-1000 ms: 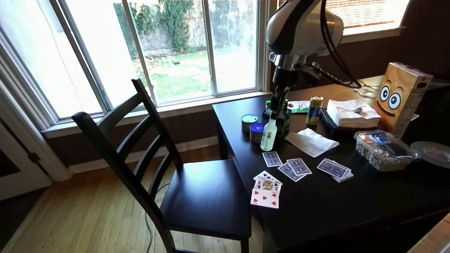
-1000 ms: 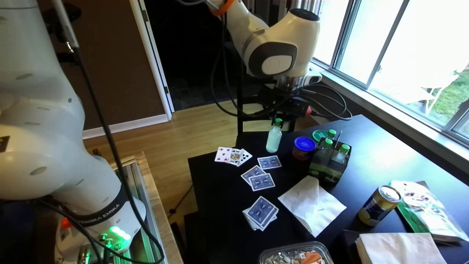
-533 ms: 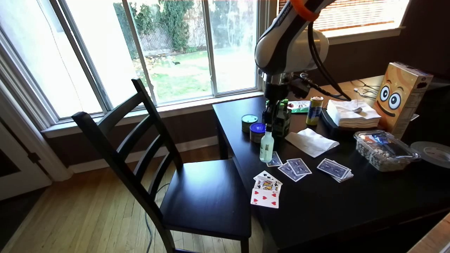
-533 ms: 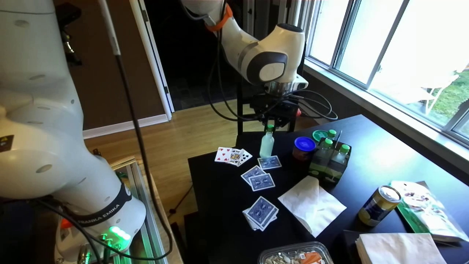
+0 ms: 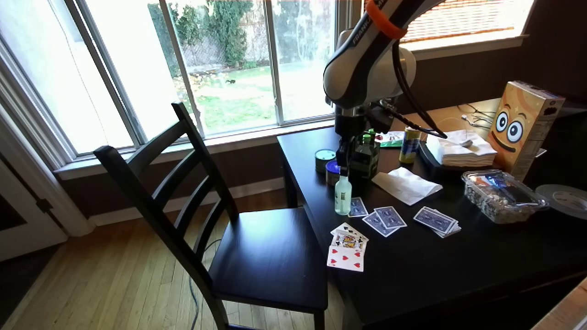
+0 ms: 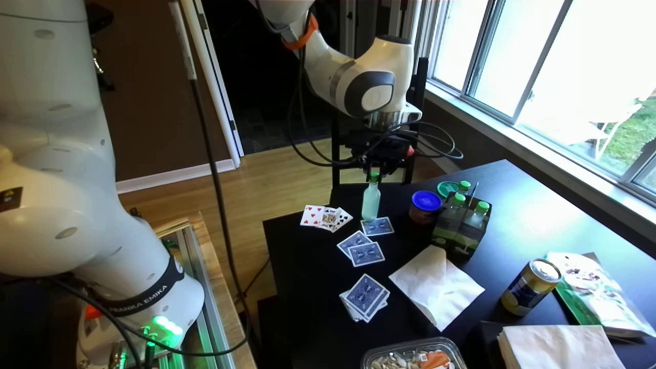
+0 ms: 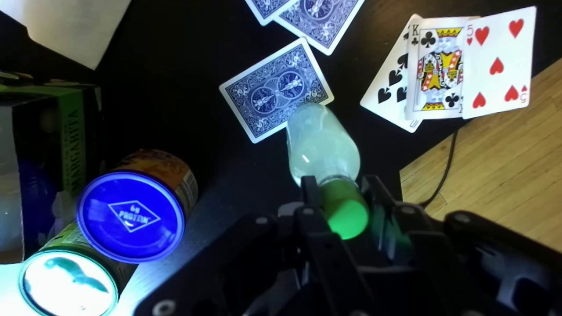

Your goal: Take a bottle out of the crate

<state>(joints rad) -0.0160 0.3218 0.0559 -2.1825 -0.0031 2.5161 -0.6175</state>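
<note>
In the wrist view the gripper [image 7: 340, 188] clamps the bottle [image 7: 322, 142] by its green cap [image 7: 349, 217]; from the bottle, face-up cards [image 7: 443, 70] lie at two o'clock, the crate [image 7: 72, 145] marked MARGARITA at nine, the blue-lidded tin [image 7: 131, 215] at eight

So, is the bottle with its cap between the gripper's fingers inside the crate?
No, in an exterior view that bottle is apart from the crate, with tabletop showing between them.
</note>
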